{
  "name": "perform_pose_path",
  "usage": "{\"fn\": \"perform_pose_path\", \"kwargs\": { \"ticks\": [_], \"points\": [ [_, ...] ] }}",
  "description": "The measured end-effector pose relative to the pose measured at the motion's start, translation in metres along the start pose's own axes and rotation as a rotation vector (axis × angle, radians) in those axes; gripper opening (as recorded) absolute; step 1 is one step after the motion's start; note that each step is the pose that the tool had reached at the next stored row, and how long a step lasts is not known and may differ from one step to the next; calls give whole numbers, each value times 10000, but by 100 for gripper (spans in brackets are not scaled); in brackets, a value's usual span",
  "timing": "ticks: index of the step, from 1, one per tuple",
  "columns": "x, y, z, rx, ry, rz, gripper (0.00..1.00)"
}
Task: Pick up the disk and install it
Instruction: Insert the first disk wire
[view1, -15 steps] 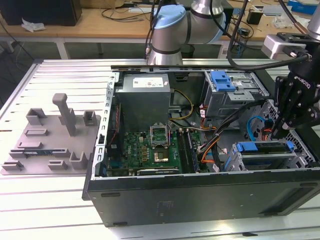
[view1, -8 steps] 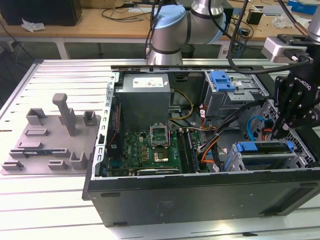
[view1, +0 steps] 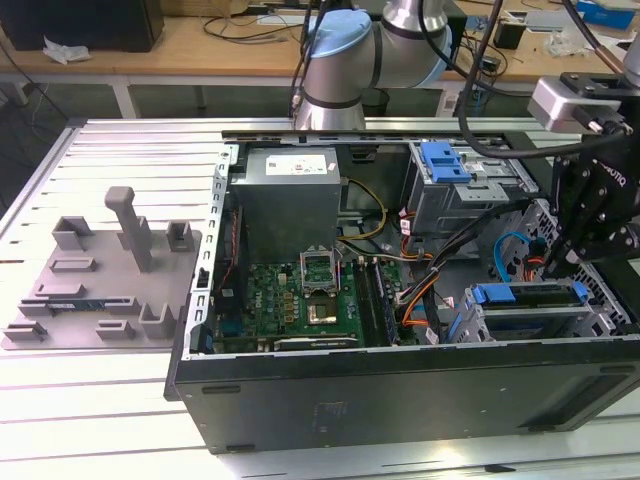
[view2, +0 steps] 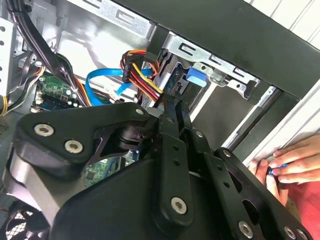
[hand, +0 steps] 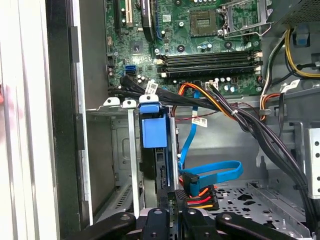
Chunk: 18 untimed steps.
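The disk (view1: 530, 294) stands on edge in the drive bay at the case's front corner, on the exterior view's right, with its blue carrier (view1: 494, 294) at one end. In the first wrist view the disk (hand: 159, 170) runs from its blue tab (hand: 154, 131) down between my fingers. My gripper (view1: 555, 268) hangs right over it, and its fingers (hand: 176, 200) are drawn close on the disk's end. The second wrist view has the gripper (view2: 172, 102) reaching into the bay beside the blue tab (view2: 196, 76).
A blue data cable (hand: 215, 172) and an orange-red power plug (hand: 200, 196) lie right beside the gripper. A grey drive cage (view1: 445, 165), a large grey box (view1: 285, 195) and the motherboard (view1: 310, 295) sit in the case. A person's hand (view2: 290, 162) rests outside the case wall. A grey fixture (view1: 100, 280) lies left.
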<state>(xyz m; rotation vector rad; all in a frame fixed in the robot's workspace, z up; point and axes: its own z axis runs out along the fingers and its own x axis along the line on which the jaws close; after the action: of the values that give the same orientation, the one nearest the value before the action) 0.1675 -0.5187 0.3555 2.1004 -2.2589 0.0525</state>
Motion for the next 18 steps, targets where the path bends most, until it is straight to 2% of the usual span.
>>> {"fn": "perform_pose_path", "kwargs": {
  "ticks": [2, 9, 18],
  "points": [
    [12, 0, 1, -3, -69, -12, 16],
    [68, -4, 6, -11, -199, -33, 16],
    [80, -5, 8, -12, -218, -48, 16]
  ]
}}
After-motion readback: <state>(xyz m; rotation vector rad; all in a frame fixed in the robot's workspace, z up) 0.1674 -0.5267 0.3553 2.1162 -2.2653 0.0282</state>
